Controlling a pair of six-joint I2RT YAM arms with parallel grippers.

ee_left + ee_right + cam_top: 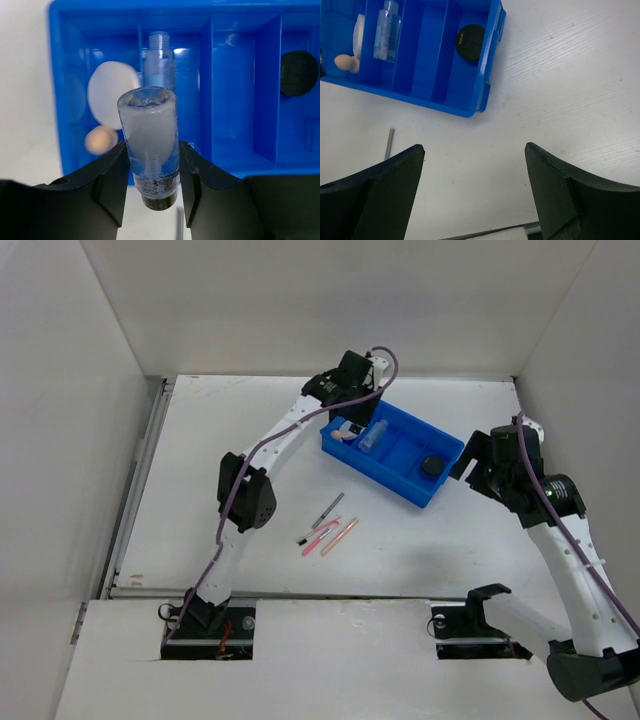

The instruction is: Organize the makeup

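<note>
My left gripper (151, 155) is shut on a clear vial (149, 135) and holds it upright above the left end of the blue tray (56, 100). A second clear vial (160, 60) lies in a tray compartment. A beige sponge (100, 140) and a white round item (112, 92) lie in the leftmost compartment. The round black compact (431, 466) sits in the right compartment. The thin dark brush (328, 510) and three pink sticks (322, 537) lie on the table in front of the tray. My right gripper (474, 147) is open and empty over bare table, right of the tray (485, 85).
The white table is walled at the back and on both sides. The tray (380, 475) lies diagonally at the centre back. The left arm (245, 495) stretches across the table's middle left, and the right arm (560, 530) stands at the right side.
</note>
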